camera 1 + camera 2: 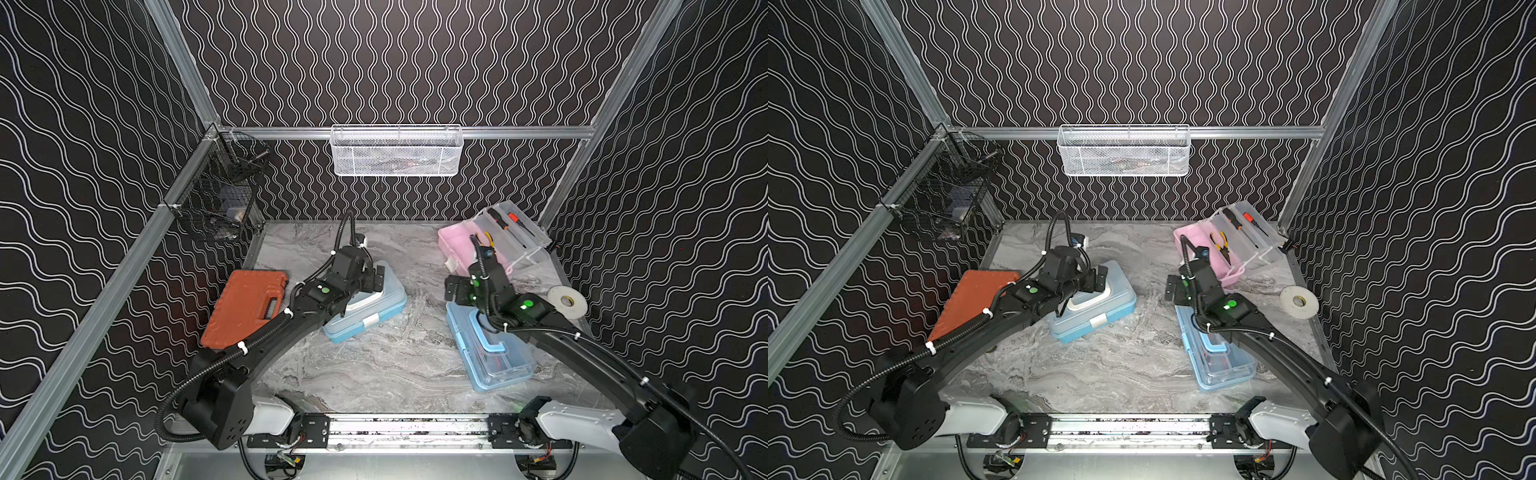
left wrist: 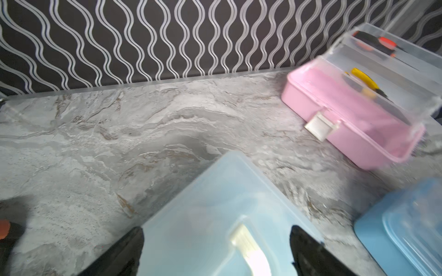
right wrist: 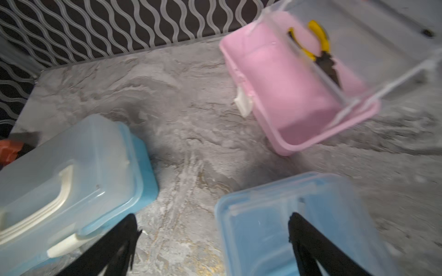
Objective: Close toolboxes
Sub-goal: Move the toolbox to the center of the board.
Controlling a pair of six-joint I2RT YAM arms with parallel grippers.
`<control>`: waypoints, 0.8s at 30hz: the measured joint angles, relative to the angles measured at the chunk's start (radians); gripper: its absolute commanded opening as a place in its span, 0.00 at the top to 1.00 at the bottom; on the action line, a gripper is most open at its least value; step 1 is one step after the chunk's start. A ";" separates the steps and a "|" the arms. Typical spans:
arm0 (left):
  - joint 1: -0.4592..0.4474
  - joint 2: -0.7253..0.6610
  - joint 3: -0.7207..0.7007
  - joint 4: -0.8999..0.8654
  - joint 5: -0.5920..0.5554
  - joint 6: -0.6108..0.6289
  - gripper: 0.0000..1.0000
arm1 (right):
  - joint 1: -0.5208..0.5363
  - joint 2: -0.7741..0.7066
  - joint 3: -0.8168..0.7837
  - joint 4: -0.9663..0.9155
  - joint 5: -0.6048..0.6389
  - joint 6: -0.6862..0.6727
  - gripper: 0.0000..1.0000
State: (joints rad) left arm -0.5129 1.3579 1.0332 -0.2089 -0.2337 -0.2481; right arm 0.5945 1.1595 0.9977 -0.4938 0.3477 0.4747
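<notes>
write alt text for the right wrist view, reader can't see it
A pink toolbox stands open on a grey marbled table, clear lid swung back, yellow-handled pliers inside. A white-handled blue toolbox and a second blue toolbox have lids down; the open right claw hovers at the edge of the second.

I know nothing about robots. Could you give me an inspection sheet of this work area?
Surface: grey marbled tabletop, no spills seen.
Job's things: pink plastic toolbox, clear lid open; white-handled light-blue plastic toolbox and blue-handled light-blue plastic toolbox, lids down.
Clutter: flat orange hard case; white tape roll.
Grippers: left tool open above the white-handled toolbox; right tool open above the blue-handled toolbox's end; neither holds anything.
Cables: black corrugated hoses zip-tied along both arms.
Surroundings: black wavy-patterned walls; white mesh basket, black wire basket on rails.
</notes>
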 measured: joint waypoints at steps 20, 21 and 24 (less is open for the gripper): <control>-0.228 -0.126 -0.150 -0.203 -0.096 0.011 0.01 | -0.456 -0.163 -0.158 -0.280 -0.232 -0.016 0.01; -0.228 -0.123 -0.157 -0.207 -0.098 0.011 0.01 | -0.457 -0.166 -0.167 -0.285 -0.250 -0.016 0.01; -0.228 -0.105 -0.171 -0.211 -0.103 0.010 0.01 | -0.459 -0.173 -0.172 -0.288 -0.299 -0.014 0.01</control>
State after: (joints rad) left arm -0.7410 1.2533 0.8627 -0.4198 -0.3367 -0.2379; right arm 0.1356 0.9867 0.8257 -0.7815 0.0486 0.4606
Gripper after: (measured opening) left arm 0.991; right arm 0.992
